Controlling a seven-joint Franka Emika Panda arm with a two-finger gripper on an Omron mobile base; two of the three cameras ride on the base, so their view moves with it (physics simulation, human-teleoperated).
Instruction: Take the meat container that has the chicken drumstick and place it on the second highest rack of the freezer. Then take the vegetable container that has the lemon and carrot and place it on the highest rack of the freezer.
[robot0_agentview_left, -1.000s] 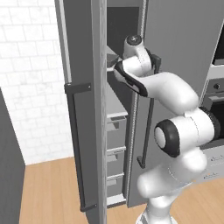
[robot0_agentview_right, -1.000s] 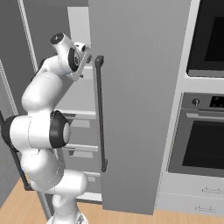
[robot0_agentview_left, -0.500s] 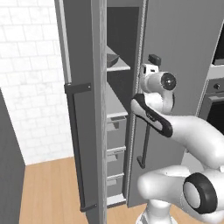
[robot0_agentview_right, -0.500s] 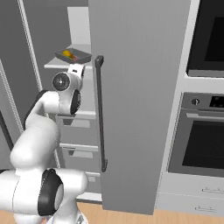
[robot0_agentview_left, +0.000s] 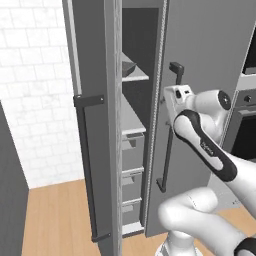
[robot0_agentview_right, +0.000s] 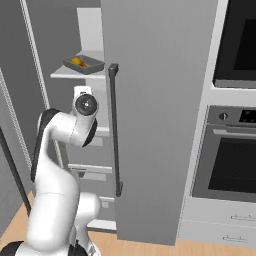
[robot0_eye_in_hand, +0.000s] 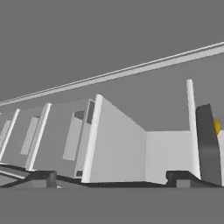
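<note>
Drawn back from the open freezer, the gripper (robot0_eye_in_hand: 111, 177) has its two dark finger tips spread wide with nothing between them, and the white arm (robot0_agentview_right: 67, 135) is bent in front of the shelves beside the closed door with its long dark handle (robot0_agentview_right: 114, 130). A shallow dark container (robot0_agentview_right: 83, 63) sits on a pale shelf (robot0_agentview_right: 65, 73) high in the freezer, near that shelf's front edge; something yellow-orange lies in it, which may be the lemon and carrot, though it is too small to say for certain. In the left base view the same dark container (robot0_agentview_left: 127, 68) shows as a low tray close to the shelf's front edge. In the hand view a dark slab (robot0_eye_in_hand: 207, 148) with a spot of yellow (robot0_eye_in_hand: 216, 127) at its far side is likely that container seen rolled on its side. It looks like a stiff, light, thin-walled tray, probably smooth and a little slippery, so I judge the best hold is across one side wall at the rim, kept level so the loose contents do not roll. Below are drawers (robot0_agentview_left: 131, 150), shut, their contents hidden. No chicken drumstick container can be made out.
</note>
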